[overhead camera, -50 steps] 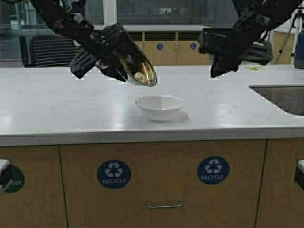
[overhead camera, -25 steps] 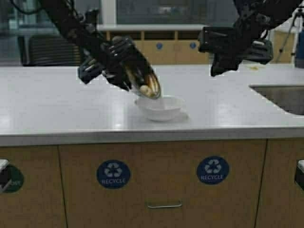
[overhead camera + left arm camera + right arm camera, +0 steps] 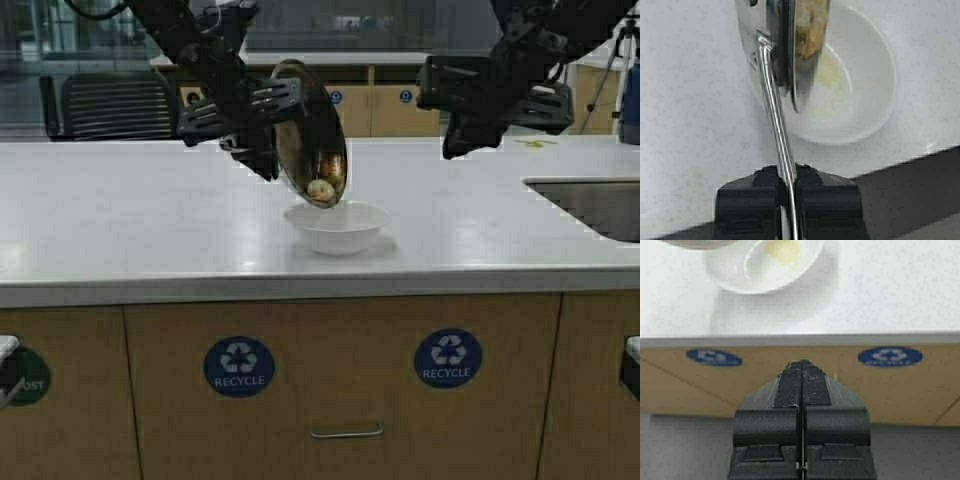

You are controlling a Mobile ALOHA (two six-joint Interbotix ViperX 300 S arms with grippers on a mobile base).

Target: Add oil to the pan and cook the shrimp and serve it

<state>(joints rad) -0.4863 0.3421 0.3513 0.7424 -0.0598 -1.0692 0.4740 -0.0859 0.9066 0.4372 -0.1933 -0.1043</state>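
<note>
**A:** Where do things stand?

**B:** Serving, by the look of it. The left gripper (image 3: pixel 789 187) is clamped on the wire handle (image 3: pixel 774 115) of the pan (image 3: pixel 312 135), and the pan is tipped almost on edge above the white bowl (image 3: pixel 338 226) on the counter (image 3: pixel 120 220). The shrimp (image 3: pixel 321 189) sits at the pan's lowest lip, about six o'clock on the disc, just over the bowl's near-left rim. A small pool of yellowish oil (image 3: pixel 782 250) already lies in the bowl's bottom.

**A:** And the other arm?

**B:** The right gripper (image 3: pixel 801 382) hangs in the air at about two o'clock from the bowl, fingers pressed together on nothing — idle.

**A:** How would you finish the pour well?

**B:** I'd keep that low lip inside the bowl's rim and add tilt slowly; the shrimp may be sticking to the browned surface, so a gentle extra roll or a light shake seems wiser than a jerk. The grip is on a thin handle far from the pan's weight — any twist in the clamp could swing the lip off the bowl.

**A:** Which way is the pan facing?

**B:** Its open face points toward three o'clock in the high view, slightly downward. Its long axis runs nearly vertical, twelve to six; the handle leaves the back toward the gripper at nine o'clock.
</note>
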